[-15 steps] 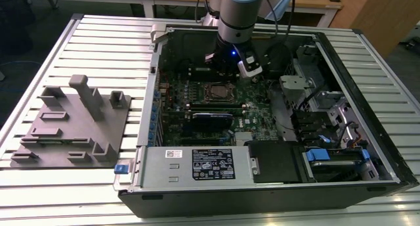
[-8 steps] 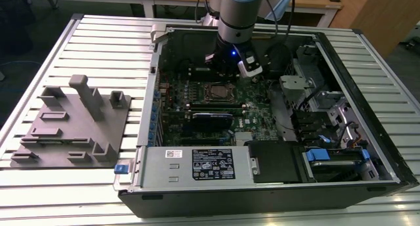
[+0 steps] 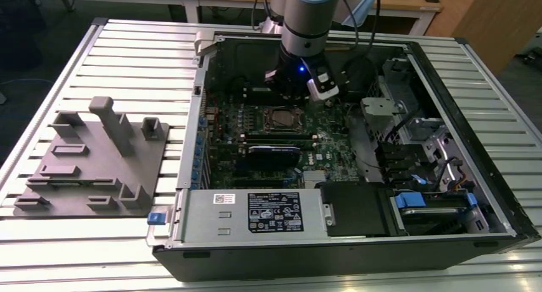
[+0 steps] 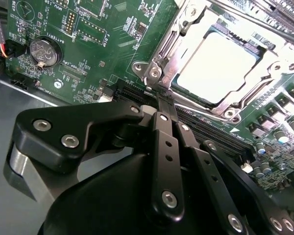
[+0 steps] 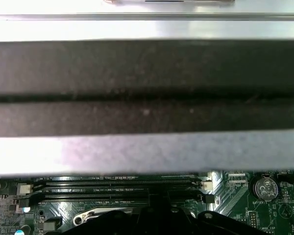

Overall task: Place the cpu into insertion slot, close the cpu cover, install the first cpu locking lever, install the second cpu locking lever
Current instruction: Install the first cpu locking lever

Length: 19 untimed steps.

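Silver-grey square cpu (image 4: 219, 61) lies flat, upper right of second wrist view, framed by bright silver metal cpu cover (image 4: 161, 58). Black gripper (image 4: 159, 105) jaws pressed together, holding nothing.

A slatted metal table (image 3: 118, 51) of pale ribs carried everything. Directly on it lay an open computer case (image 3: 356, 241) on its side — its dark walls reaching close to the table's edge at the exterior view's right. Just beside the case, toward the exterior view's left, sat a grey fixture plate (image 3: 93, 162) — flat on the slats, with upright posts and low blocks rising from it.
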Each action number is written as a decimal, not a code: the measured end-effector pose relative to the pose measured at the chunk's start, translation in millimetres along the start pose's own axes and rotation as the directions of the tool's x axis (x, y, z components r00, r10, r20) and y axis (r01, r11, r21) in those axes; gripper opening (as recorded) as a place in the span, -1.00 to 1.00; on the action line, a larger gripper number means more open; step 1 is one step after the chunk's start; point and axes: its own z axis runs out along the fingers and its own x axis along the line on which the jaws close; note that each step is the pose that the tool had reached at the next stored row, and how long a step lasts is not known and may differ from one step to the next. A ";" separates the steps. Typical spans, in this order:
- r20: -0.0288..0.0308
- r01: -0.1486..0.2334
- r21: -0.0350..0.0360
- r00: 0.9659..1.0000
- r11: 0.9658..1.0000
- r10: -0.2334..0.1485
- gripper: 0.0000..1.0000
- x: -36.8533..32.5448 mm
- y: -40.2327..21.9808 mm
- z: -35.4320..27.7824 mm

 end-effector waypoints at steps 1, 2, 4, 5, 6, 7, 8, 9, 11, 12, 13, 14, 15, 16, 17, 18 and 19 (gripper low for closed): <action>0.000 0.000 0.001 1.000 1.000 0.000 -0.79 0.0 0.0 0.2; 0.000 0.000 0.002 1.000 1.000 0.000 -0.79 0.0 -0.1 0.5; 0.000 0.000 0.005 1.000 1.000 0.000 -0.79 0.0 -0.1 0.7; 0.000 0.000 0.006 1.000 1.000 0.000 -0.79 0.0 -0.2 0.8; 0.000 0.000 0.006 1.000 1.000 0.000 -0.79 0.0 -0.2 0.8; 0.000 0.000 0.006 1.000 1.000 0.000 -0.79 0.0 -0.2 0.8; 0.000 0.000 0.006 1.000 1.000 0.000 -0.79 0.0 -0.2 0.8; 0.000 0.000 0.006 1.000 1.000 0.000 -0.79 -0.1 -0.1 0.6; 0.000 0.000 0.006 1.000 1.000 0.000 -0.79 -0.1 0.1 -0.7; 0.000 0.000 0.006 1.000 1.000 0.000 -0.79 -0.1 0.3 -1.2; 0.000 0.000 0.006 1.000 1.000 0.000 -0.79 -0.1 0.3 -1.1; 0.000 0.000 0.006 1.000 1.000 0.000 -0.79 -0.1 0.3 -1.1; 0.000 0.000 0.006 1.000 1.000 0.000 -0.79 -0.1 0.3 -1.0; 0.000 0.000 0.006 1.000 1.000 0.000 -0.79 -0.2 0.2 -0.5; 0.000 0.000 0.007 1.000 1.000 0.000 -0.79 -0.2 0.1 -0.1; 0.000 0.000 0.008 1.000 1.000 0.000 -0.79 -0.2 0.0 0.4; 0.000 0.000 0.010 1.000 1.000 0.000 -0.79 -0.3 0.0 0.8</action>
